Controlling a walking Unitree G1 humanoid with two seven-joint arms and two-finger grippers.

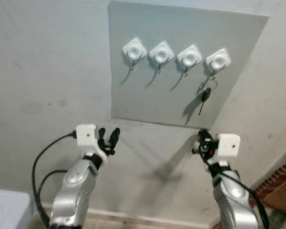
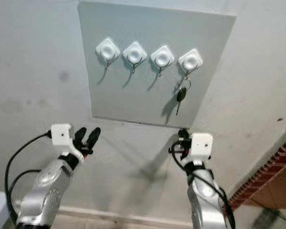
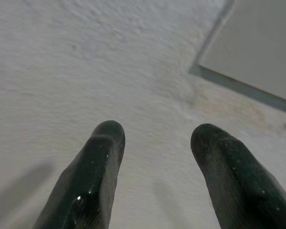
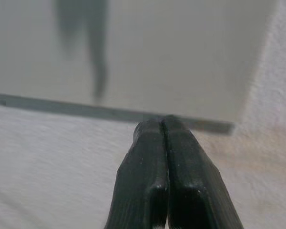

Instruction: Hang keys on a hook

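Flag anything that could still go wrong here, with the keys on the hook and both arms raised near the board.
1. The keys hang from the rightmost hook, with the right gripper just below, jaws shut; a lift could knock them off.
2. The left gripper, jaws open, sits near the board edge and could scrape the wall.

One grey board (image 1: pixel 148 102) on the wall carries four white hooks (image 1: pixel 134 49), with one key (image 1: pixel 205 97) hanging.
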